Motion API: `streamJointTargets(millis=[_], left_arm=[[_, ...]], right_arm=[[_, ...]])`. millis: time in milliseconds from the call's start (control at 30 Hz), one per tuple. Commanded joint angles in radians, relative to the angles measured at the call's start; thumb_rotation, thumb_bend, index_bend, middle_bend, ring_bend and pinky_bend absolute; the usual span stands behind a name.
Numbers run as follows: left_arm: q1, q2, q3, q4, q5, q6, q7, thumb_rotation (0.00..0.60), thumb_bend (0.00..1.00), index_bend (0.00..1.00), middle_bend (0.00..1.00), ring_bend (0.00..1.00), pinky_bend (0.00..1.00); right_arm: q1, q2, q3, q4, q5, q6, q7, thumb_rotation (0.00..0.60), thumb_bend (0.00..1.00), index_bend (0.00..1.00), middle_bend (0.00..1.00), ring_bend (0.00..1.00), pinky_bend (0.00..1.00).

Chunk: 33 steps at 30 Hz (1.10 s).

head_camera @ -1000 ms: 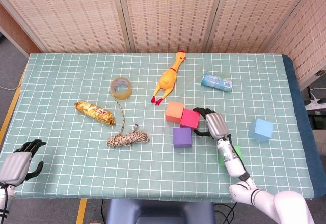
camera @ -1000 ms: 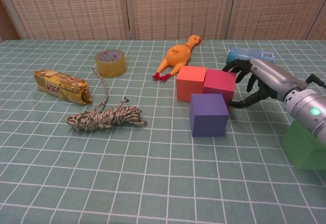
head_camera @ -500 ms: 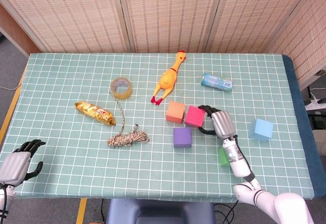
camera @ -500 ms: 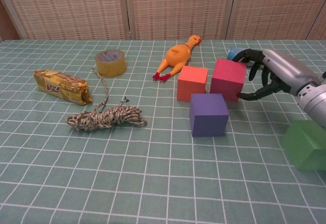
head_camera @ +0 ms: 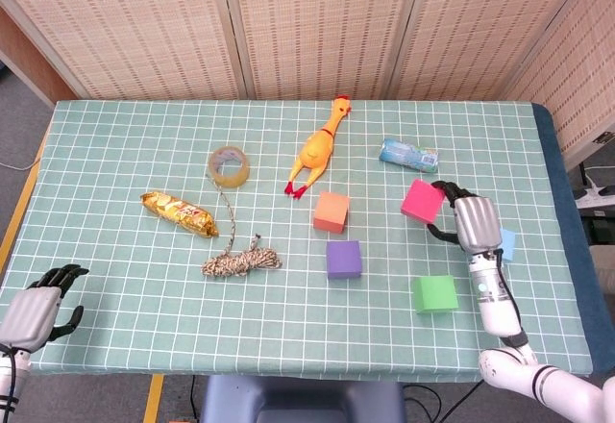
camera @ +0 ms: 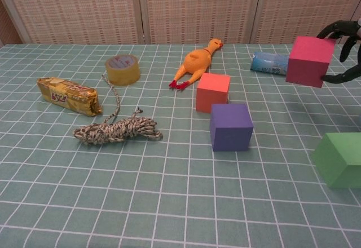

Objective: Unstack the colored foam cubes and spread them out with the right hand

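Pink cube (head_camera: 422,200) is pinched by the right hand (head_camera: 473,223), dark fingers (camera: 340,28) wrapped round its far side, and is held clear of the bench (head_camera: 115,154), slightly tilted, judged mid-carry toward open space on the right. Orange cube (head_camera: 331,211) and purple cube (head_camera: 343,259) are near each other but apart; green cube (head_camera: 435,293) is set well off to the right. Blue cube (head_camera: 506,242) is mostly hidden behind the right hand. No stack is left standing. Left hand (head_camera: 34,305) is parked at the near-left bench edge, fingers loosely curled, nothing held.
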Motion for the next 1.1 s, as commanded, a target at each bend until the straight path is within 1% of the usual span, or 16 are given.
streamJointTargets(millis=[33,133,267,333,400,467,500,600,633,700,800,900,967,1100], left_arm=[[-0.001,-0.001,-0.001,0.001,-0.002,0.0,0.001,0.6,0.46,0.21,0.16,0.16,0.36],[-0.001,-0.002,0.0,0.001,-0.001,-0.001,0.003,0.6,0.46,0.21,0.16,0.16,0.36],[-0.002,-0.003,0.0,0.001,-0.001,-0.002,0.005,0.6,0.46,0.21,0.16,0.16,0.36],[-0.002,-0.003,0.0,0.001,-0.002,-0.002,0.004,0.6,0.46,0.21,0.16,0.16,0.36],[-0.001,-0.002,0.0,0.002,-0.003,-0.002,0.001,0.6,0.46,0.21,0.16,0.16,0.36],[0.0,-0.001,-0.001,0.002,-0.002,0.0,-0.002,0.6,0.46,0.21,0.16,0.16,0.36],[0.0,0.0,0.0,0.002,-0.001,0.001,-0.003,0.6,0.46,0.21,0.16,0.16,0.36],[0.001,0.0,0.0,0.003,0.002,0.003,-0.006,0.6,0.46,0.21,0.16,0.16,0.36],[0.001,0.0,0.0,0.003,0.002,0.003,-0.006,0.6,0.46,0.21,0.16,0.16,0.36],[0.0,0.0,0.0,0.003,0.001,0.002,-0.004,0.6,0.46,0.21,0.16,0.16,0.36],[-0.001,-0.002,0.0,0.003,-0.004,-0.001,0.002,0.6,0.46,0.21,0.16,0.16,0.36],[-0.002,-0.002,-0.001,0.0,-0.008,-0.002,0.008,0.6,0.46,0.21,0.16,0.16,0.36],[-0.001,-0.001,-0.001,-0.001,-0.01,-0.002,0.011,0.6,0.46,0.21,0.16,0.16,0.36],[-0.001,0.0,0.001,-0.003,-0.009,-0.003,0.013,0.6,0.46,0.21,0.16,0.16,0.36]], right_arm=[[-0.011,0.042,0.006,-0.002,0.034,-0.076,0.016,0.6,0.4,0.52,0.49,0.46,0.63],[0.0,0.042,-0.018,0.058,0.015,-0.149,0.121,0.6,0.4,0.46,0.47,0.38,0.58],[0.018,0.011,-0.045,0.159,-0.031,-0.202,0.28,0.6,0.4,0.44,0.45,0.36,0.55],[0.025,-0.008,-0.058,0.209,-0.052,-0.214,0.329,0.6,0.39,0.43,0.44,0.35,0.54],[0.032,-0.025,-0.074,0.256,-0.072,-0.227,0.357,0.6,0.35,0.39,0.4,0.32,0.51],[0.036,-0.034,-0.083,0.282,-0.084,-0.235,0.377,0.6,0.3,0.33,0.34,0.25,0.45],[0.037,-0.033,-0.088,0.284,-0.088,-0.24,0.384,0.6,0.27,0.27,0.28,0.19,0.4],[0.036,-0.019,-0.098,0.273,-0.106,-0.232,0.403,0.6,0.18,0.11,0.12,0.03,0.25],[0.033,-0.012,-0.101,0.263,-0.117,-0.218,0.409,0.6,0.16,0.06,0.07,0.01,0.2],[0.028,-0.001,-0.109,0.242,-0.139,-0.188,0.425,0.6,0.14,0.01,0.01,0.0,0.13],[0.016,0.013,-0.124,0.202,-0.189,-0.114,0.457,0.6,0.13,0.0,0.0,0.0,0.11],[0.008,0.031,-0.149,0.148,-0.242,-0.055,0.453,0.6,0.13,0.0,0.0,0.0,0.09],[0.006,0.046,-0.165,0.094,-0.273,-0.03,0.446,0.6,0.13,0.0,0.0,0.0,0.09],[0.018,0.068,-0.187,-0.002,-0.314,-0.025,0.392,0.6,0.13,0.0,0.0,0.0,0.09]])
